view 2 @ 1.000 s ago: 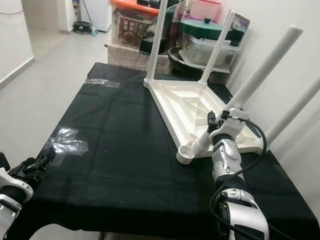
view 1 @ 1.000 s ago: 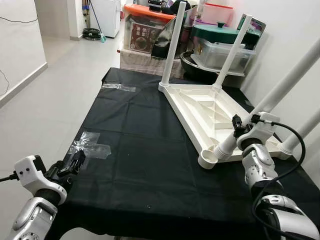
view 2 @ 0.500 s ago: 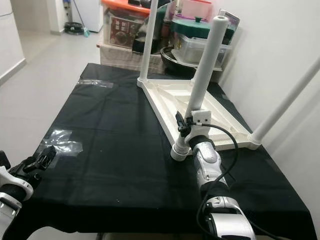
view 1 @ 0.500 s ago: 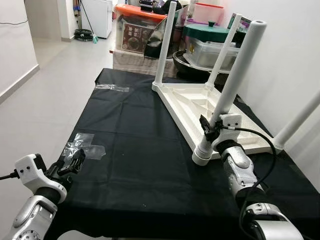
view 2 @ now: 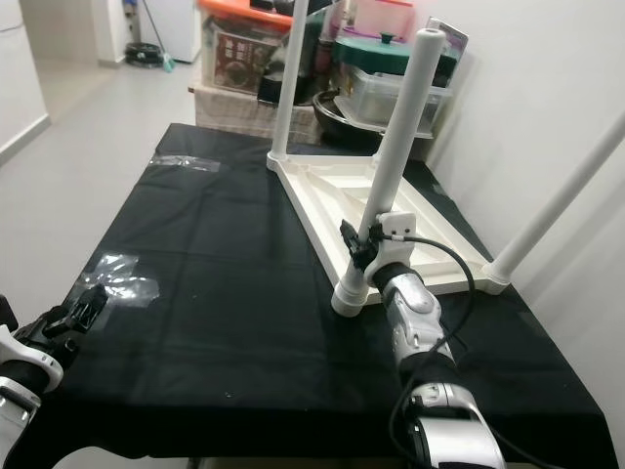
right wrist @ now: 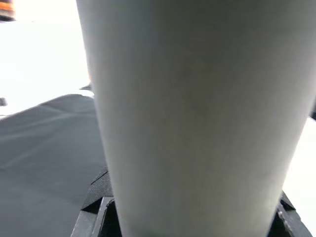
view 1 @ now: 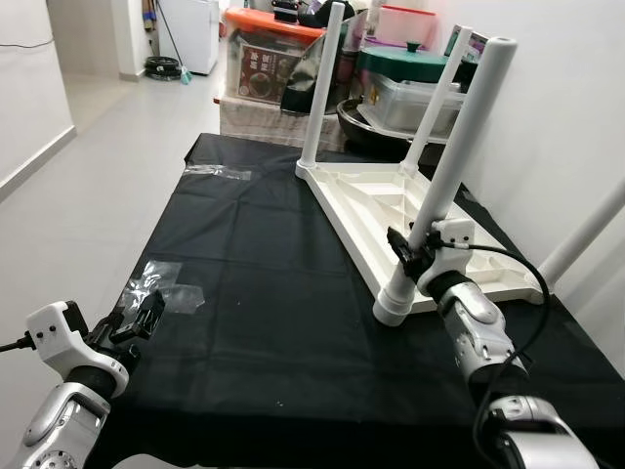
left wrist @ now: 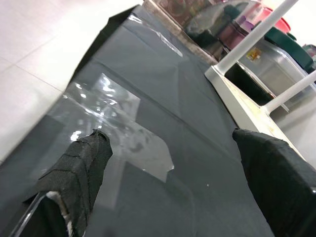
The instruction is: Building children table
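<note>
My right tool [view 1: 415, 256] gripped the white leg [view 1: 444, 181] at the upturned table's [view 1: 410, 210] near corner; my left tool [left wrist: 177, 182] hung released over the bench's [view 1: 254, 322] left edge.

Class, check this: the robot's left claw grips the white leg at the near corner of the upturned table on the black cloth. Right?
Not quite: the right claw grips the white leg, as the left eye view shows. The left claw hangs open over the black cloth, beside the upturned table.

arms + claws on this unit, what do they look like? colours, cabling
Both arms are silver with rounded, jointed shells. The right arm has a white wrist block and a black cable looping alongside. The left arm has a white wrist housing. Left claw: two black, cloth-textured fingers.
</note>
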